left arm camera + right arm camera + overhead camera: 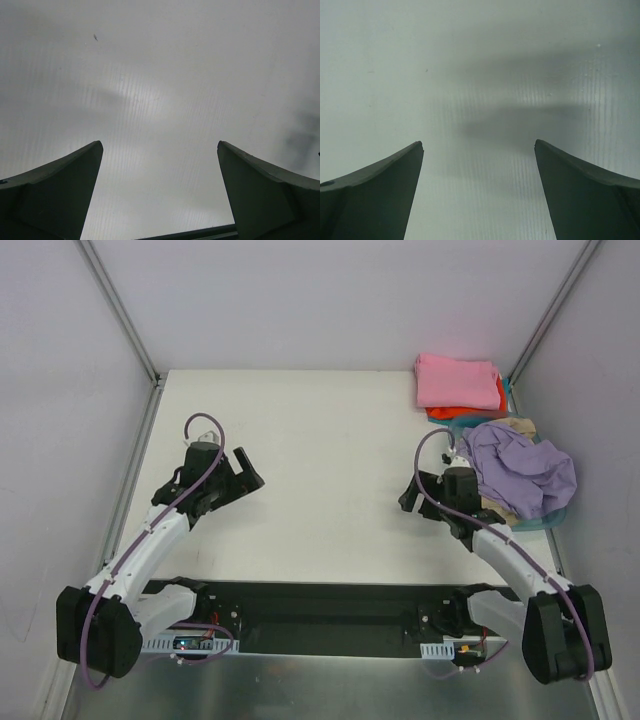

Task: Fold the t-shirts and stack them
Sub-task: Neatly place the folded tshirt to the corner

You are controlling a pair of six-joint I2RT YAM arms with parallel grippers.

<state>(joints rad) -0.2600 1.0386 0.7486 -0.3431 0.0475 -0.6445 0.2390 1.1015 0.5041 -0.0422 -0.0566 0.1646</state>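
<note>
Pink t-shirt (455, 380), folded to a small rectangle, lies at the far right corner of the table (320, 430). It sits on top of a folded orange-red t-shirt (462, 412), whose edge shows along the near side of the stack.

Just nearer than the stack, a light blue basket (545, 523) stands against the right wall. It holds a crumpled lavender t-shirt (525, 465), which spills over the rim. A beige t-shirt (512, 426) shows beneath the lavender one at the far side of the basket.

Left gripper (250, 470) hovers over the left half of the table, well apart from all cloth. Its fingers (60, 190) are spread wide, and the left wrist view shows only bare white surface between them.

Right gripper (410, 490) sits just left of the basket, close to the hanging lavender cloth but pointed away from it toward the table centre. Its fingers (580, 190) are likewise spread wide over bare table, with nothing pinched.

Grey panel walls close the table on the left, far and right sides. The middle of the table between the two arms is unobstructed. The basket and its overhanging contents crowd the right arm's outer side.
</note>
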